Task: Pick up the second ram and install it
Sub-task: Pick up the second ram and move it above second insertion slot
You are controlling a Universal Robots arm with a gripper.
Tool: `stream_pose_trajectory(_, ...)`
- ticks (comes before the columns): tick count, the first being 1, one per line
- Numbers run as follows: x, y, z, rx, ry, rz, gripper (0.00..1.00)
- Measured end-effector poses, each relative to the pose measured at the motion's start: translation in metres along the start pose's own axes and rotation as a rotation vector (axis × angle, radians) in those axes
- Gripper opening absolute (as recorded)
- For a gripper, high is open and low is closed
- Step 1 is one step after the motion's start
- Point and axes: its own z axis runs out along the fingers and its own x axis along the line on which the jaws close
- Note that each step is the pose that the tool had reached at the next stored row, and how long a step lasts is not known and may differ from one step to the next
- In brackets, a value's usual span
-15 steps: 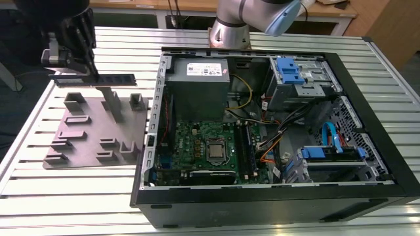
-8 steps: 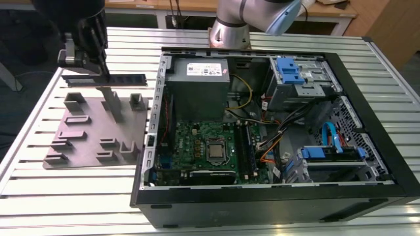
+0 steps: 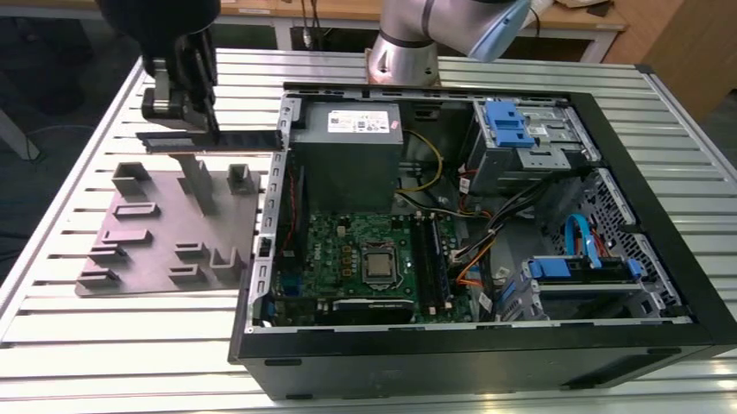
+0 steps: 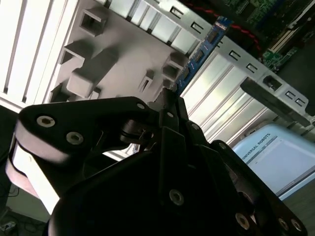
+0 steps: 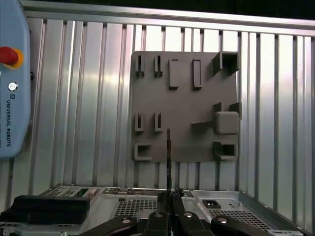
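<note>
Your gripper (image 3: pixel 190 128) is clamped on the second ram (image 3: pixel 240 139), holding it level over the grey fixture plate (image 3: pixel 150 226); one end sits near the PC case's wall (image 3: pixel 280 185); slatted table (image 3: pixel 69 172) spreads to the exterior view's left.

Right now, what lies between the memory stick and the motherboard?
In the exterior view, the case's metal wall; the gripper holds the stick over the grey plate.
</note>
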Motion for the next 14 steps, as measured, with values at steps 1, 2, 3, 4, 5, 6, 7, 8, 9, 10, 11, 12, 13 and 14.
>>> stream_pose_trajectory(1,0.0001,-0.0034,-0.0002,-0.0001,0.0001,0.0,0.14)
stream_pose_trajectory(2,0.0002,-0.0071,-0.0004,-0.0001,0.0,0.0,0.14)
stream_pose_trajectory(3,0.0003,-0.0105,-0.0005,0.0,-0.0001,0.0,0.14)
stream_pose_trajectory(4,0.0004,-0.014,-0.0008,-0.0001,0.0,0.0,0.14)
stream_pose_trajectory(5,0.0005,-0.0175,-0.0009,-0.0001,-0.0001,0.0,0.14)
stream_pose_trajectory(6,0.0006,-0.0208,-0.0011,-0.0002,-0.0001,0.0,0.14)
stream_pose_trajectory(7,0.0007,-0.024,-0.0013,-0.0003,0.0,0.0,0.14)
stream_pose_trajectory(8,0.0008,-0.0272,-0.0015,-0.0003,-0.0001,0.0,0.14)
stream_pose_trajectory(9,0.0009,-0.0307,-0.0018,-0.0005,0.0001,0.0,0.14)
stream_pose_trajectory(10,0.001,-0.0339,-0.0019,-0.0004,0.0,0.0,0.14)
stream_pose_trajectory(11,0.0011,-0.0368,-0.002,-0.0004,-0.0001,0.0,0.14)
stream_pose_trajectory(12,0.0012,-0.0398,-0.0022,-0.0005,-0.0001,0.0,0.14)
stream_pose_trajectory(13,0.0013,-0.0427,-0.0023,-0.0005,-0.0001,0.0,0.14)
stream_pose_trajectory(14,0.0014,-0.0458,-0.0025,-0.0005,-0.0001,0.0,0.14)
